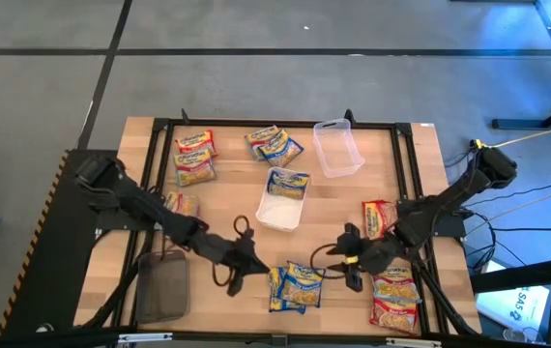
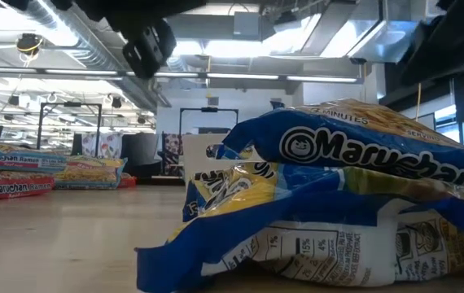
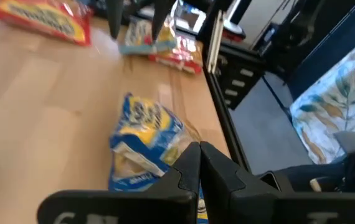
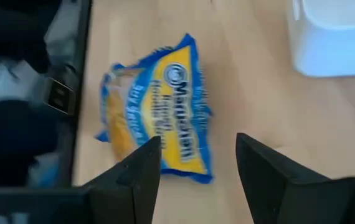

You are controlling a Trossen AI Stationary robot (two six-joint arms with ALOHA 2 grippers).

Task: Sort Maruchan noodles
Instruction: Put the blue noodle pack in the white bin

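Observation:
Two blue-and-yellow Maruchan noodle packets [image 1: 295, 287] lie overlapping on the wood near the table's front edge, and they fill the low view [image 2: 338, 187]. My left gripper [image 1: 245, 263] hovers just left of them, shut and holding nothing [image 3: 199, 165]. My right gripper [image 1: 351, 267] hovers just right of them, open, with a blue packet [image 4: 165, 118] on the table beyond its fingers; nothing is between the fingers. More packets lie in groups: red ones at the far left [image 1: 193, 155], blue ones at the far middle [image 1: 274, 145], and one blue packet in the white tray [image 1: 288, 181].
The white tray [image 1: 277, 215] stands mid-table and a clear tub [image 1: 338, 147] at the far right. A red packet [image 1: 377, 217] and a pile of packets [image 1: 396, 295] lie under my right arm. A dark see-through tub [image 1: 162, 290] lies near left. Black frame rails edge the table.

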